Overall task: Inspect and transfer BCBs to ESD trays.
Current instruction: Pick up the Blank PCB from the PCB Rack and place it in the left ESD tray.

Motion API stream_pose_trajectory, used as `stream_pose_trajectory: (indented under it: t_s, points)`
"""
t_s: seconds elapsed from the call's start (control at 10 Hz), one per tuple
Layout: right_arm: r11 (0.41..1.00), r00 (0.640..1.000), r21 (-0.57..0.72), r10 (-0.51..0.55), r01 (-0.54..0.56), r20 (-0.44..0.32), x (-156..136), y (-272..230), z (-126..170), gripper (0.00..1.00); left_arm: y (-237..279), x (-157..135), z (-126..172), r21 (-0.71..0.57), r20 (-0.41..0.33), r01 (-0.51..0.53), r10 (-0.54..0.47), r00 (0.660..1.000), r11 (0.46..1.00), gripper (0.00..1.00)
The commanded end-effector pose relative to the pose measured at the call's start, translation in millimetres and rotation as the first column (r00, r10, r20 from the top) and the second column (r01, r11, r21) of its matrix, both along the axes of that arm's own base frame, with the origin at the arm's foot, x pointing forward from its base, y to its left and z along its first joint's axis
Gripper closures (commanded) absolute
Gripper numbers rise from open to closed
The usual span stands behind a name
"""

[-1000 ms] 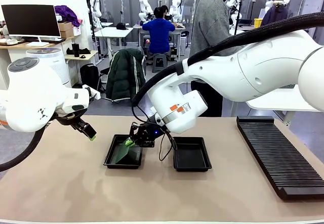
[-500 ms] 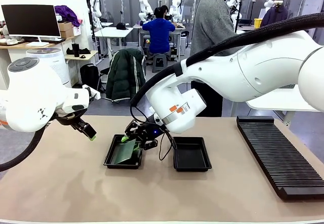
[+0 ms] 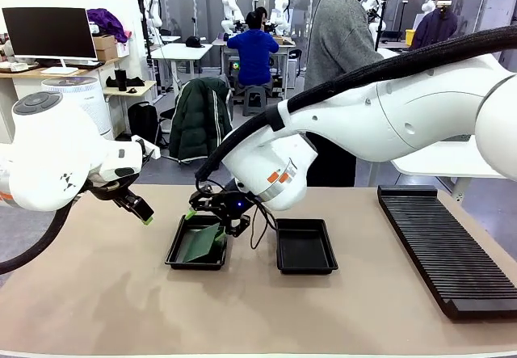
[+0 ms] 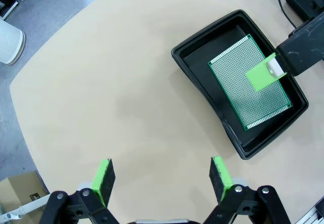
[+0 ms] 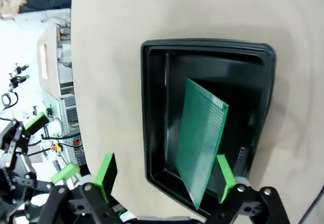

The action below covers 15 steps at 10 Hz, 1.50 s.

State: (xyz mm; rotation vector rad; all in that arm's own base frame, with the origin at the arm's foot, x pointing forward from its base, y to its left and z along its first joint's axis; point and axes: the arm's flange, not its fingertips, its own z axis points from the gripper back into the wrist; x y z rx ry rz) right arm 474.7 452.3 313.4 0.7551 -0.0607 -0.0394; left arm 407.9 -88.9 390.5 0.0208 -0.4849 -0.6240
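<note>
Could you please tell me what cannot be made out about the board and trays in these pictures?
Front view: the right gripper is beside the board's far end; flat or leaning is unclear.
Left wrist view: the right gripper's green pad hides part of the board.
Right wrist view: the gripper hides the tray's near corner.
Front view: the right arm hides the person's hands.

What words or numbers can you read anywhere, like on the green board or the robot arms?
No text here can be read.
Green board: rows of tiny holes, no print to read.
Orange stickers on the right arm: too small to read.
Monitor: dark screen, nothing written.
</note>
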Motion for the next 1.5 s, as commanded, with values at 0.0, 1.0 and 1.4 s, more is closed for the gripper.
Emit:
stream_pose_trajectory:
  t_s: [0.0,1.0,1.4]
  points:
    - [0.998,1.0,-0.058,-0.025,0.024,-0.011,9.3,17.2,15.9,0.0,1.2,1.8,-2.1,-0.004,0.006,-0.011,0.011,1.0,1.0,0.0]
    - [0.922,0.998,-0.386,-0.005,-0.022,-0.07,5.9,47.8,91.8,0.0,1.2,1.8,-2.1,-0.004,0.006,-0.011,0.011,1.0,1.0,0.0]
    - [0.911,0.998,-0.413,-0.01,-0.015,-0.058,6.8,47.1,105.1,0.0,1.2,1.8,-2.1,-0.004,0.006,-0.011,0.011,1.0,1.0,0.0]
